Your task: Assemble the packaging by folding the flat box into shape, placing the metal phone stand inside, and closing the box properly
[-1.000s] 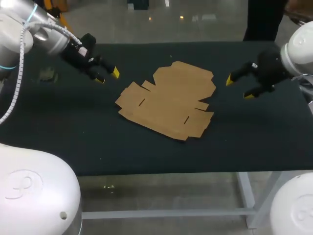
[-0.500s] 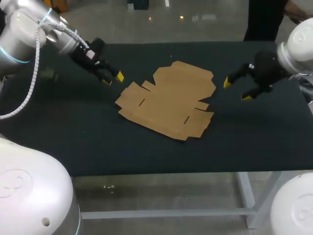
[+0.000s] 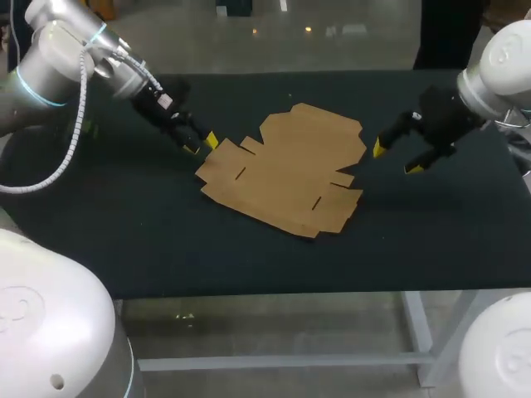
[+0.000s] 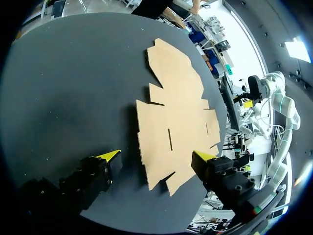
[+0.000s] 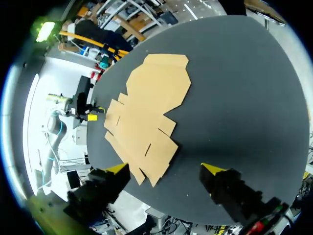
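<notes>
The flat box [image 3: 286,170] lies just ahead of the left gripper [image 3: 202,144], fingers spread. The right gripper [image 3: 396,158], also spread, hangs near its opposite edge

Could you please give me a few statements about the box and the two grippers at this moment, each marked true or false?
1. The cardboard box lies flat and unfolded on the table. True.
2. The left gripper is shut on a flap of the box. False: it is open, near the box's edge, gripping nothing.
3. The right gripper is open and holds nothing. True.
4. The metal phone stand sits on top of the box. False: no stand shows in any view.
</notes>
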